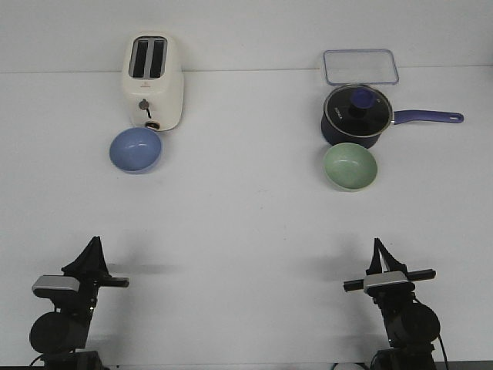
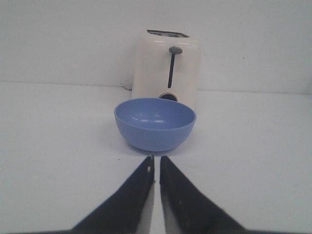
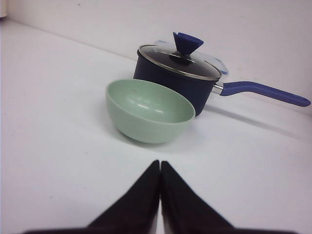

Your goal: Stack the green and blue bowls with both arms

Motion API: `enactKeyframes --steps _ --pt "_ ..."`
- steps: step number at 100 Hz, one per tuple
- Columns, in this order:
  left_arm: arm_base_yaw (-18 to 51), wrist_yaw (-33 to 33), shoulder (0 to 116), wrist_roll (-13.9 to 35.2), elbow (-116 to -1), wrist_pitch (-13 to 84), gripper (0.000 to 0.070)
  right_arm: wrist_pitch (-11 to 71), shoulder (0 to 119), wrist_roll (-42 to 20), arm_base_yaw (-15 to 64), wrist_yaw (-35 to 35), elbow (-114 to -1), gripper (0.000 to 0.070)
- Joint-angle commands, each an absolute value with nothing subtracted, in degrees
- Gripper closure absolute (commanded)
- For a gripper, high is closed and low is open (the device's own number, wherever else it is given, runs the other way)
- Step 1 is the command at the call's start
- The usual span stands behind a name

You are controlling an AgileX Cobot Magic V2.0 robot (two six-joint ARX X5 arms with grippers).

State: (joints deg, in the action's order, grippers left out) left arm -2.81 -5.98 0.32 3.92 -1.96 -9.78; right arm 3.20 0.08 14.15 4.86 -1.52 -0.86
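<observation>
White counter (image 1: 246, 223), matte and plain, meets a white wall behind. Blue bowl (image 1: 135, 149) sits on the left side, just in front of a cream toaster (image 1: 153, 82), close enough that I can't tell if they touch. Green bowl (image 1: 350, 166) sits on the right side, just in front of a navy saucepan (image 1: 357, 117) with glass lid and long handle; a clear lidded container (image 1: 360, 67) lies behind the pan. Bowls are well apart from each other.

Left tool (image 2: 156, 168) is near the counter's front edge, pointed at the blue bowl, jaws nearly together with a thin gap, holding nothing. Right tool (image 3: 160, 168) faces the green bowl, jaws pressed closed, empty.

Both bowls are round, smooth, thin-walled, with a slight sheen, likely plastic or glazed: probably light and rigid but slippery. Best hold looks like pinching the rim wall, one finger inside, one outside, on the side facing the arm. Nearby toaster and pan crowd the far rims.
</observation>
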Motion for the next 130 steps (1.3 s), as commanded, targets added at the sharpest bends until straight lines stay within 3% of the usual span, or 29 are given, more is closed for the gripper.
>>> enactKeyframes --steps 1,84,97,116,130 --pt "-2.76 -6.04 0.27 3.97 -0.82 -10.37 0.0685 2.57 0.08 14.46 4.91 -1.52 -0.75 0.07" --pt "-2.79 -6.04 0.27 3.97 -0.82 -10.37 0.0685 2.55 0.08 14.26 4.91 -1.5 -0.75 0.07" --pt "-2.79 -6.04 0.27 3.97 -0.82 -10.37 0.0685 2.57 0.08 6.63 4.91 -1.13 -0.75 0.07" --pt "-2.79 -6.04 0.27 3.97 -0.82 -10.37 0.0685 2.63 0.08 -13.67 4.91 -4.08 -0.91 0.07" --pt "-2.79 -6.04 0.27 3.97 -0.82 -10.37 0.0685 4.34 0.67 -15.18 4.91 -4.6 -3.97 0.07"
